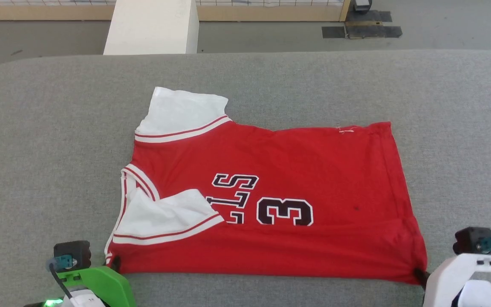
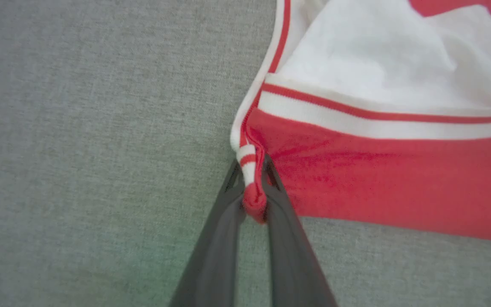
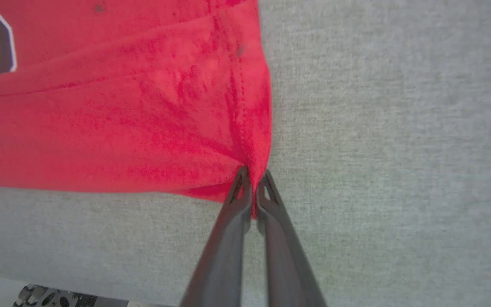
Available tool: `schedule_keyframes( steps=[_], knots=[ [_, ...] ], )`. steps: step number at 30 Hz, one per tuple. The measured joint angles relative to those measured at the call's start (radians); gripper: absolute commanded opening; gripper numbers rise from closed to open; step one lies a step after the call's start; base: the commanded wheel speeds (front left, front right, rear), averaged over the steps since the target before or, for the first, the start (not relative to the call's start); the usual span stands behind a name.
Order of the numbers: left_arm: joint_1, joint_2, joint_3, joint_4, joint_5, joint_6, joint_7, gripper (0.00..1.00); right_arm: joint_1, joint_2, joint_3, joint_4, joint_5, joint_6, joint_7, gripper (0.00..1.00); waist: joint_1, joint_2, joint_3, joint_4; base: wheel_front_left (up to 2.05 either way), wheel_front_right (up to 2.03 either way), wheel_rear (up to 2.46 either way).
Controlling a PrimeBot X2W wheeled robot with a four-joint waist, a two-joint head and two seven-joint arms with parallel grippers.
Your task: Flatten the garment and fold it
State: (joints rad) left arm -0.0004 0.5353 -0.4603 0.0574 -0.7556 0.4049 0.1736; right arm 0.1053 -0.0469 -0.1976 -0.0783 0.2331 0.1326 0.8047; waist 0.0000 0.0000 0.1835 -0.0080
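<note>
Two tools pinch the near edge of the garment [image 1: 271, 170], which lies spread sideways on the grey tabletop [image 1: 36, 149], collar end to the left and hem to the right.

At the left, the left tool [image 2: 253, 179] is closed on the striped trim [image 2: 247, 160] at the collar-side corner, with a small red-and-white roll of cloth bulging between its jaws. Just beyond it the near sleeve [image 1: 168, 217] is flopped inward over the lettering [image 1: 235, 194], and the far sleeve [image 1: 181, 111] sticks out past the far edge. Toward the middle, a shallow crease runs through the red cloth just nearer than the number [image 1: 286, 212]. At the right, the right tool [image 3: 252, 183] is clamped on the hem corner, creases fanning out from the pinch.

Risks, as I judge them: the left hold is on a thin bunched bit of trim, so a firm pull or lift could let it slip out and drop that corner. The right pinch may have caught one layer only, which would open the body as it rises. Uneven motion between the two would skew the fold, and the crumpled near sleeve would get trapped inside it.
</note>
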Motion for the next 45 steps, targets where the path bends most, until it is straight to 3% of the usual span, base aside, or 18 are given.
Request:
schedule_keyframes(
  steps=[3, 4, 5, 6, 12, 17, 24, 28, 33, 38, 45],
  knots=[
    [0.000, -0.003, -0.001, 0.021, -0.013, -0.017, -0.004, 0.00, -0.003, -0.001, 0.008, 0.057, 0.011, 0.000, -0.056, 0.00, 0.0000, 0.0000, 0.004, -0.006, 0.00, 0.00, 0.00],
    [0.000, -0.007, 0.003, 0.026, -0.021, -0.018, -0.009, 0.00, -0.005, -0.001, 0.010, 0.072, 0.017, 0.000, -0.073, 0.17, 0.0000, 0.0000, 0.004, -0.008, 0.00, 0.00, 0.00],
    [0.000, -0.011, 0.007, 0.029, -0.026, -0.018, -0.014, 0.40, -0.007, -0.002, 0.014, 0.078, 0.020, 0.000, -0.087, 0.48, 0.0000, 0.0000, 0.004, -0.010, 0.00, 0.00, 0.00],
    [0.002, -0.013, 0.009, 0.030, -0.030, -0.018, -0.017, 0.98, -0.009, -0.002, 0.019, 0.084, 0.020, 0.000, -0.104, 1.00, 0.0000, 0.0000, 0.002, -0.013, 0.00, 0.00, 0.00],
    [0.015, -0.002, 0.020, 0.001, -0.026, -0.025, -0.045, 1.00, -0.014, -0.002, 0.011, 0.078, 0.024, 0.000, -0.226, 1.00, 0.0000, 0.0000, -0.013, -0.023, 0.00, 0.00, 0.00],
    [-0.001, 0.025, 0.043, -0.062, 0.030, -0.028, -0.142, 1.00, -0.035, -0.003, 0.037, 0.008, 0.001, 0.000, -0.424, 1.00, 0.0000, 0.0000, -0.015, -0.025, 0.00, 0.00, 0.00],
    [-0.190, 0.071, 0.056, -0.066, 0.152, -0.082, -0.268, 1.00, -0.087, -0.003, 0.090, -0.047, -0.097, 0.000, -0.716, 1.00, 0.0000, 0.0000, 0.021, -0.037, 0.00, 0.00, 0.00],
    [-0.320, 0.085, 0.057, -0.056, 0.177, -0.123, -0.277, 1.00, -0.133, -0.003, 0.103, -0.034, -0.111, 0.000, -0.839, 1.00, 0.0000, 0.0000, 0.059, -0.053, 0.00, 0.00, 0.00],
    [-0.519, 0.114, 0.042, 0.019, 0.180, -0.228, -0.200, 1.00, -0.191, -0.003, 0.130, -0.024, -0.118, 0.000, -0.908, 1.00, 0.0001, 0.0000, 0.122, -0.076, 0.00, 0.00, 0.00],
    [-0.726, 0.147, 0.005, 0.158, 0.135, -0.351, 0.029, 1.00, -0.251, -0.003, 0.155, 0.004, -0.095, 0.000, -0.930, 1.00, 0.0002, 0.0000, 0.196, -0.109, 0.00, 0.00, 0.00],
    [-0.927, 0.156, 0.002, 0.277, 0.054, -0.366, 0.337, 1.00, -0.309, -0.003, 0.203, 0.052, -0.054, 0.000, -0.971, 1.00, 0.0002, 0.0000, 0.292, -0.169, 0.00, 0.00, 0.00]
  ],
)
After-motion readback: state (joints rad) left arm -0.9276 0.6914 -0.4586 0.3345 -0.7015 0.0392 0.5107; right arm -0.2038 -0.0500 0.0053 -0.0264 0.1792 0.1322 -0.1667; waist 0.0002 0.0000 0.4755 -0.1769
